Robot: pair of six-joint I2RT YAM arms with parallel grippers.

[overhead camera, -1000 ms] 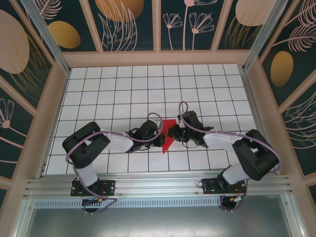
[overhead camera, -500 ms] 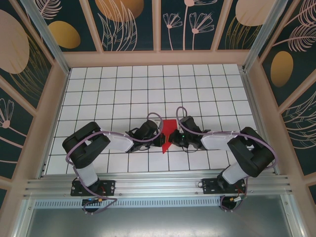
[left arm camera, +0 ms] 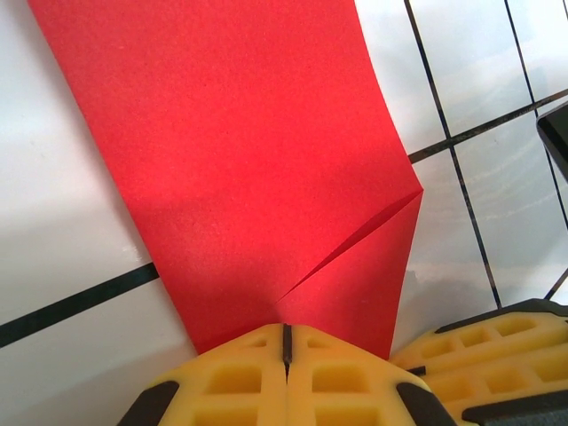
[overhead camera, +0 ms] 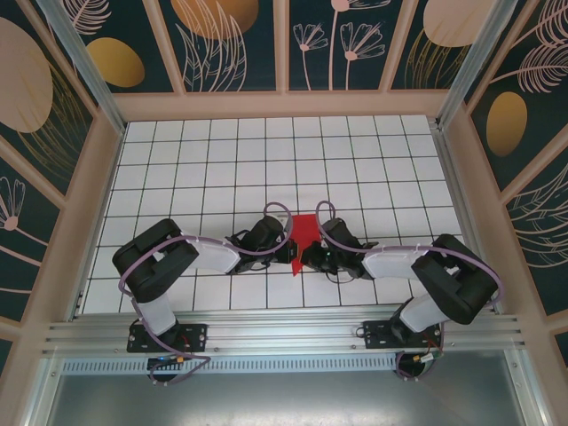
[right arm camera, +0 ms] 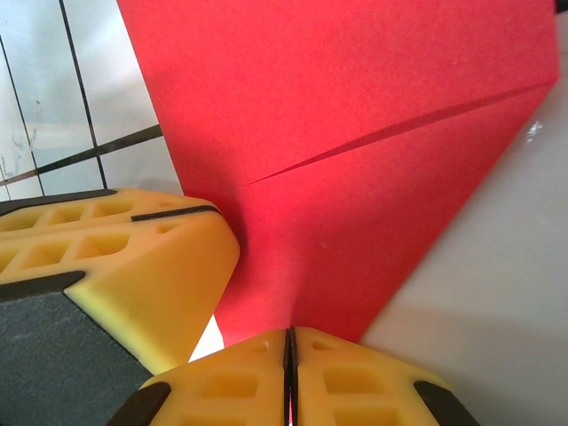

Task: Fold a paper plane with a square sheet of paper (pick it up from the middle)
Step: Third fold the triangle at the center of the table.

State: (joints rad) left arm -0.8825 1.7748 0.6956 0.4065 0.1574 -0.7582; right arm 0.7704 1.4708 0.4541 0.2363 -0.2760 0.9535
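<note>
Top camera: 1 folded sheet of red paper (overhead camera: 303, 229) was at the near middle of the tiled table (overhead camera: 222, 169), 2 grippers meeting on it. The left wrist camera caught what the top hid: the left gripper (left arm camera: 286, 342) had its pads pressed together, pinching the paper's edge, with 1 diagonal flap line running across. The right wrist camera showed the right gripper (right arm camera: 288, 351) clamped on the paper too, the left's jaw just beside it.
</note>
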